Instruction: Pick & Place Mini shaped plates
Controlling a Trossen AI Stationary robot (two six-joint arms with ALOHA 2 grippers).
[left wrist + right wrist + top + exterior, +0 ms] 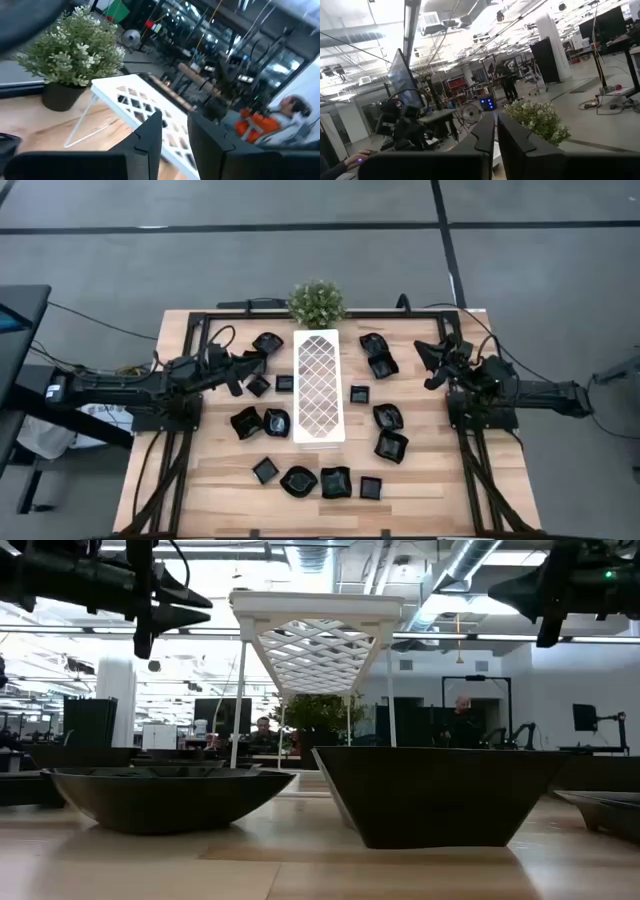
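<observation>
Left claw (243,377) beside tray (318,385), plant (317,302)

You have even, bright light from above on the table (420,480), with only soft, short shadows under the black dishes (391,446). In the low view the ceiling lamps (330,560) glare white and the near dishes look dark against them. The left wrist view is blurred, and the plant (75,50) is a little soft.
</observation>
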